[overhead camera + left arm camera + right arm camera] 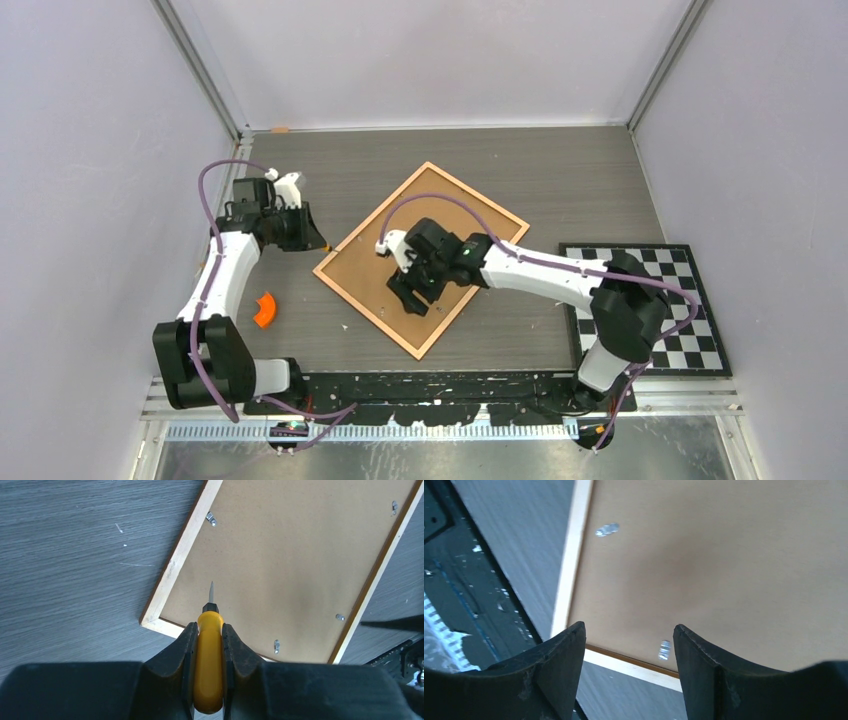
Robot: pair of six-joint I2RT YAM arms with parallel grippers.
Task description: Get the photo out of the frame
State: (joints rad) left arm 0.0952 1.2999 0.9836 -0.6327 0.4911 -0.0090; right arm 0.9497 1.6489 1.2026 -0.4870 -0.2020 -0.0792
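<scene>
The frame [440,205] lies face down mid-table, its plain brown board back up inside a thin wooden border. The photo is hidden under the board. My left gripper [318,240] hovers at the frame's left corner, shut on a yellow-handled screwdriver [209,660] whose metal tip points over the board [290,565]. Small metal clips [276,646] hold the board at the edges. My right gripper [410,298] is open and empty above the frame's near-right edge. In the right wrist view its fingers [559,650] straddle a clip [664,650] and the border.
A black-and-white checkered mat [690,270] lies at the right, partly under the right arm. A small orange curved piece [264,309] lies near the left arm. The black base rail [420,385] runs along the near edge. Grey walls close the table in.
</scene>
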